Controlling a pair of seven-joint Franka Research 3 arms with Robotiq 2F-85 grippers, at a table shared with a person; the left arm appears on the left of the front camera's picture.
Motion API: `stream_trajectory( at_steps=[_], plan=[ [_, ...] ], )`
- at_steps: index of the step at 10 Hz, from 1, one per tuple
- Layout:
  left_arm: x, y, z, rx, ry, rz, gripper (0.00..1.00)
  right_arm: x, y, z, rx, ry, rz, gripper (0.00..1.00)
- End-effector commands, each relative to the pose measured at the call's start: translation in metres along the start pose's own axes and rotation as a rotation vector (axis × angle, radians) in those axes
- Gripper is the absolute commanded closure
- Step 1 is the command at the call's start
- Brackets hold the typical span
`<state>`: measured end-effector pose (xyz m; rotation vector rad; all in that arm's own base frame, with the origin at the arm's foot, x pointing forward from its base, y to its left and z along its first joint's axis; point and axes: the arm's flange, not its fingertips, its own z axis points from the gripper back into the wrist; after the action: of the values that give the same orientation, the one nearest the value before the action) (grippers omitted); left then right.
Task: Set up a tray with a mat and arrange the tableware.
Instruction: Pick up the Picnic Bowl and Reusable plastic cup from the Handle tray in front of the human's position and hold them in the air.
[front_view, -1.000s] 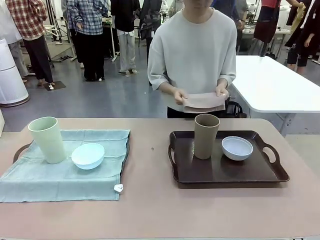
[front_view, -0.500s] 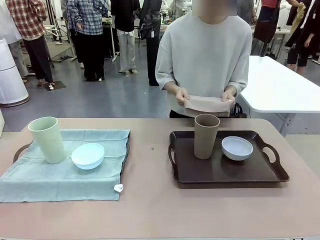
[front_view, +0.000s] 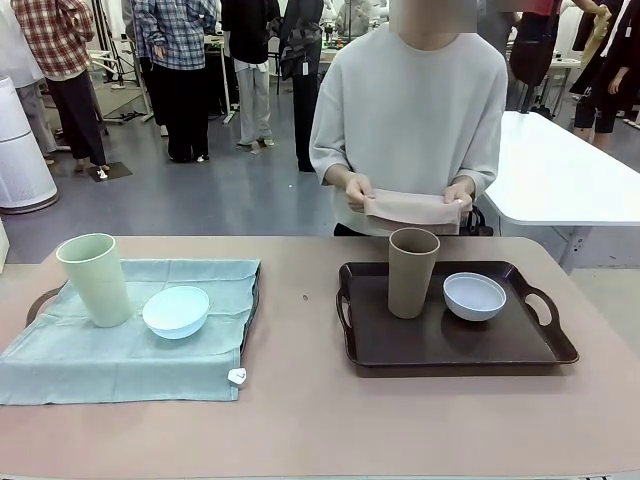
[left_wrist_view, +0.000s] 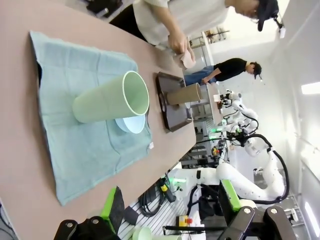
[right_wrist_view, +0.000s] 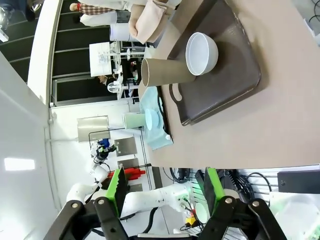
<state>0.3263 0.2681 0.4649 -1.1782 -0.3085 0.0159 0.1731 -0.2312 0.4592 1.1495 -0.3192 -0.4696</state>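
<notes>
1. The left pincer (left_wrist_view: 170, 190) is spread wide with nothing between its green pads. It hangs off the near edge of the worktop (front_view: 300, 420), well apart from all the tableware.
2. The green tumbler (front_view: 93, 278) stands upright with its long axis vertical and its mouth up, on the far left part of the teal mat (front_view: 120, 355). In the left wrist view it appears sideways with its mouth toward picture right, at about eleven o'clock from the pincer.
3. A dark handle of the covered tray (front_view: 38, 300) shows at the mat's left edge.
4. The blue bowl (front_view: 176, 310) sits mouth up on the same mat. It is just beside the green tumbler, at about four o'clock of it.
5. Behind the worktop's far edge, the person's hands (front_view: 357, 190) hold a folded beige mat (front_view: 410, 208) flat, at twelve o'clock of the brown tumbler (front_view: 412, 272).
6. The brown tumbler stands upright with its mouth up, on the left part of the brown tray (front_view: 450, 362).
7. The white bowl (front_view: 474, 296) rests mouth up on that tray. It is near the brown tumbler, at about four o'clock of it.
8. The right pincer (right_wrist_view: 165, 175) is spread and holds nothing. In its own view the brown tumbler lies at twelve o'clock and the white bowl at about one o'clock, both well apart from it.
</notes>
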Motion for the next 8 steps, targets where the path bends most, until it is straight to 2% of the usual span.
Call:
stream_trajectory(
  at_steps=[1,8],
  plan=[
    [-0.0044,0.0027,0.0012,-0.013,-0.007,0.005,0.0,-0.0005,-0.0027,0.0024,0.017,-0.005,0.001,0.19],
    [-0.0044,0.0027,0.0012,-0.013,-0.007,0.005,0.0,-0.0005,-0.0027,0.0024,0.017,-0.005,0.001,0.19]
  ],
)
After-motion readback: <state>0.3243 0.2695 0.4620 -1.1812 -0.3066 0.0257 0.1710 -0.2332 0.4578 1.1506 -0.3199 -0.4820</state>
